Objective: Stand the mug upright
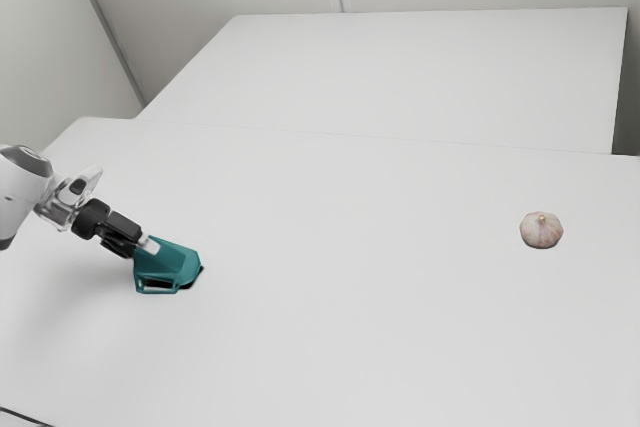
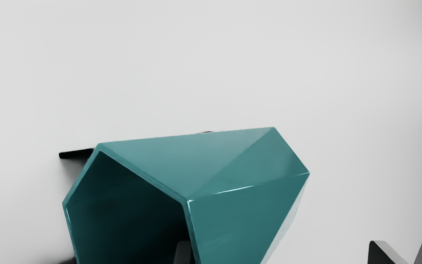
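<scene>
Sideways, teal mug point(image 2: 196, 183), its wall between parted jaws

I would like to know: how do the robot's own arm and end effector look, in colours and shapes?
The arm has a smooth, rounded white section with a grey cap, then a narrower pale grey joint with a small dark patch. The end effector is black and blocky; its fingers are straight, one with a light grey face beside its black side.
</scene>
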Motion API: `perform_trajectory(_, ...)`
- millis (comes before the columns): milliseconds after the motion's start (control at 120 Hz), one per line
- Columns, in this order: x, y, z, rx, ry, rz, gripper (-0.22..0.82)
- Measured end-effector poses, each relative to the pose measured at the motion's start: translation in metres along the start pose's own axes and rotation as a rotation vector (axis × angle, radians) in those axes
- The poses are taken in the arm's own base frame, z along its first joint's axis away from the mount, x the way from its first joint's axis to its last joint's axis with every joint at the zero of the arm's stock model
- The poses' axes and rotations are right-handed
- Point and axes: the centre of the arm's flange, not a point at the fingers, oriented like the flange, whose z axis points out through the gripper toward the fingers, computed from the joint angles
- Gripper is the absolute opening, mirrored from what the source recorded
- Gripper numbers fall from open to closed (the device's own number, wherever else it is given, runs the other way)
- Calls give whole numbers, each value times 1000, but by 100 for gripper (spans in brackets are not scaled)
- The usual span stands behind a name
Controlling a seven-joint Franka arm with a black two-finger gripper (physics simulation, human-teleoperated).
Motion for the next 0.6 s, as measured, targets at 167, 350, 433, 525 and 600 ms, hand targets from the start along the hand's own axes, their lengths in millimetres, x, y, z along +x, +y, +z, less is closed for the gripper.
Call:
perform_trajectory(167, -4, -6, 3, -10, -1, -3, 40)
perform_trajectory(350, -5, -9, 4, -15, 3, 0, 29)
perform_trajectory(433, -6, -12, 6, -19, 3, -1, 24)
perform_trajectory(525, -6, -13, 7, -23, 6, 1, 16)
perform_trajectory(600, -5, -13, 8, -25, 11, 4, 10)
